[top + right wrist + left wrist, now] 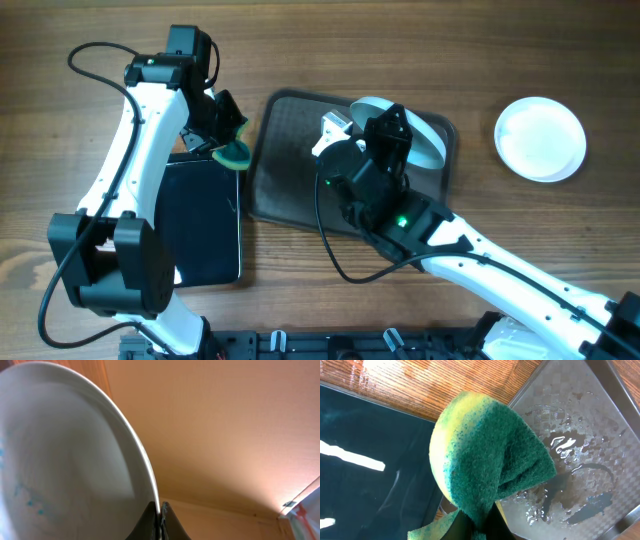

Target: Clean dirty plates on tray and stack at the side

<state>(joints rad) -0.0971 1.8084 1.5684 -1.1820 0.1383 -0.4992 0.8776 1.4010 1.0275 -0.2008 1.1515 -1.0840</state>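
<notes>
Seen from overhead, the right gripper (388, 128) is above the large dark tray (290, 170). It holds a white plate (432, 138) tilted on its edge over the far right part of the tray. Only the right wrist view shows the grip closely: the two fingers are pinched on the rim of the plate. It also shows faint blue smears (30, 500) on the plate's face, at the lower left. Behind the plate there is a plain orange-brown surface, and I cannot tell what it is.

The left gripper (225, 130) hangs at the far left corner of the tray, clamped on a green and yellow sponge (237, 153). The left wrist view shows the sponge folded, with the green side mostly outward. It also shows the textured floor of the tray wet with drops and thin pools, which the overhead view does not show. A glossy black tray (205, 225) lies just beside the dark tray, on its left.

A second white plate (540, 138) rests on the wooden table (500, 50), well apart to the right of the tray. I cannot tell whether it is one plate or a stack.
</notes>
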